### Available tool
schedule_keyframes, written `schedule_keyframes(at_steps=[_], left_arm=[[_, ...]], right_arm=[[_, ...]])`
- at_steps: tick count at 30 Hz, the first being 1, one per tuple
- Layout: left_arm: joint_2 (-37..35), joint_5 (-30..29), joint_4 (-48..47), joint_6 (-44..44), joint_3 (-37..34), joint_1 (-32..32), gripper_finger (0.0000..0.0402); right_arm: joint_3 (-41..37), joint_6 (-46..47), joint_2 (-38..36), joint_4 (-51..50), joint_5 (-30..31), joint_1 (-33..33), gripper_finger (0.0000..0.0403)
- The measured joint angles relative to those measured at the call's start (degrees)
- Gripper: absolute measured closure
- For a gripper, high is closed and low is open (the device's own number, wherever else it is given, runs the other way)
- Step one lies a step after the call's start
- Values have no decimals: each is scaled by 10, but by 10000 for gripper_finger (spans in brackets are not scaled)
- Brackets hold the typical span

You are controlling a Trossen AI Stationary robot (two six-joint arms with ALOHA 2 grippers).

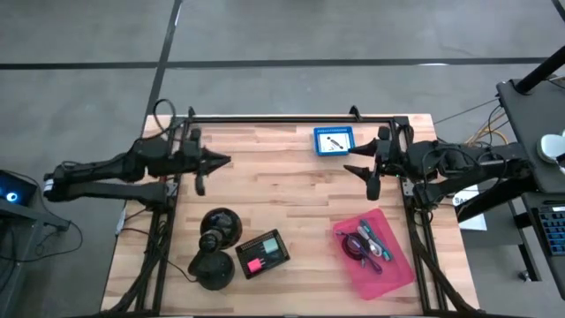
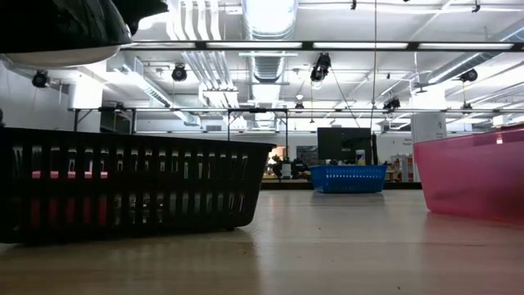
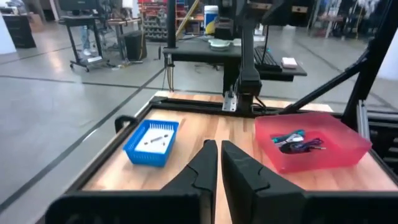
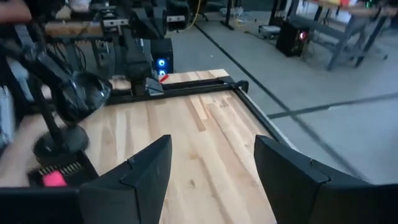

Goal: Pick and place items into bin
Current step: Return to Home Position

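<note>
Black bin (image 1: 284, 249) sitting near edge beside two domed objects (image 1: 219, 225), pink adapter (image 1: 254, 264) lying inside. Pink bin (image 1: 388, 269) near right, holding purple cable (image 1: 355, 248) and teal-handled tool (image 1: 372, 235). Further back: left gripper (image 3: 219, 147) hovering left, fingers nearly touching, empty. Right gripper (image 4: 212, 143) hovering right, half open, empty. Blue bin (image 1: 316, 141) sitting at far edge.

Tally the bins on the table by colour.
Blue plastic mesh basket: 1
Black slatted plastic basket: 1
Pink translucent plastic bin: 1
Total: 3
</note>
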Motion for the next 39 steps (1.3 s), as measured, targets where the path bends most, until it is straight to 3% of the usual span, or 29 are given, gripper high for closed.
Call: schedule_keyframes(at_steps=[3,8,14,18,24,30,39], left_arm=[[-59,0,22,-24,-74,0,394],[-161,2,71,-28,-178,0,394],[-269,13,99,61,-252,0,394],[-319,15,90,61,-276,-1,394],[-301,14,98,61,-277,-1,394],[-295,14,98,60,-278,-1,394],[-315,14,94,59,-278,-1,394]], right_arm=[[1,-23,9,14,0,0,188],[-9,20,33,76,1,0,188],[-11,-18,87,156,0,-2,189],[-12,23,117,158,-73,-20,206],[-12,33,139,198,-245,-28,277],[-26,-17,106,197,-278,-45,383],[-131,-47,-54,203,-321,-112,394]])
